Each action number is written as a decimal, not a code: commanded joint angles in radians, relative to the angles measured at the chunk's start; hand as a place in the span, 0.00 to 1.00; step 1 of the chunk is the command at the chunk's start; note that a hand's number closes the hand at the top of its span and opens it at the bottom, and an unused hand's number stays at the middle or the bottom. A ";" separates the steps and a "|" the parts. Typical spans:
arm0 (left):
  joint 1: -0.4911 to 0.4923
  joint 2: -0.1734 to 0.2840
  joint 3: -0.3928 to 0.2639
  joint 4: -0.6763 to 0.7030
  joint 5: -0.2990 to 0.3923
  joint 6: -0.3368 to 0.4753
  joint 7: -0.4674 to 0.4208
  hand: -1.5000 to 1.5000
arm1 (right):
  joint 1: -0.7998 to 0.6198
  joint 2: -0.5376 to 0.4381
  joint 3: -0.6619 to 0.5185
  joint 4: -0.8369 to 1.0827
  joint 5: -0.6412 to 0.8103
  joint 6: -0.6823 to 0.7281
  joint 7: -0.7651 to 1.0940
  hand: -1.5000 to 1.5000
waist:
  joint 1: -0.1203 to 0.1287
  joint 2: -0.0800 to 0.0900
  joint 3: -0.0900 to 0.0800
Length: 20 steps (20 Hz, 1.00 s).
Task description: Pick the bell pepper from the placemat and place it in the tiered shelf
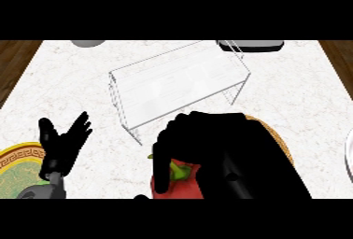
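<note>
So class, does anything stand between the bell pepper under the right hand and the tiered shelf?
Nothing visible does. The right hand curls over the bell pepper, and only bare counter separates it from the tiered shelf.

- Counter [303, 84]: white marble top, with dark wood showing past its left and right edges.
- Plate [15, 163]: yellow-green with a gold patterned rim, at the left edge, partly cut off.
- Grey object [88, 43]: rounded, at the top edge, cut off.
- Dark tray-like item [258, 45]: at the top edge, right of centre.
- White rim [349, 158]: at the right edge, mostly out of view.
</note>
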<state>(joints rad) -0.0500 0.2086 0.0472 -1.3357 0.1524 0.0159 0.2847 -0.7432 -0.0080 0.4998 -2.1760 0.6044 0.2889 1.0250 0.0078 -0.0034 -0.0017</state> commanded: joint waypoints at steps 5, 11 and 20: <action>-0.025 -0.031 -0.007 0.018 -0.023 0.027 -0.017 0.50 | -0.359 0.008 -0.326 0.283 -0.114 0.038 0.072 1.00 | -0.001 0.002 0.000; -0.040 -0.007 0.020 0.003 0.007 -0.001 0.024 0.50 | -0.537 -0.047 -0.457 0.521 -0.161 0.074 -0.034 1.00 | 0.001 0.003 0.001; -0.018 -0.034 -0.010 0.014 -0.044 0.013 -0.011 0.50 | -0.505 -0.121 -0.438 0.780 -0.120 0.078 -0.352 1.00 | 0.000 0.006 0.001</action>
<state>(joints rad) -0.0519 0.1972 0.0525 -1.3573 0.1416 0.0085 0.3020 -1.2579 -0.0940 0.0570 -1.4696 0.4659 0.3574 0.7852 0.0128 0.0017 -0.0008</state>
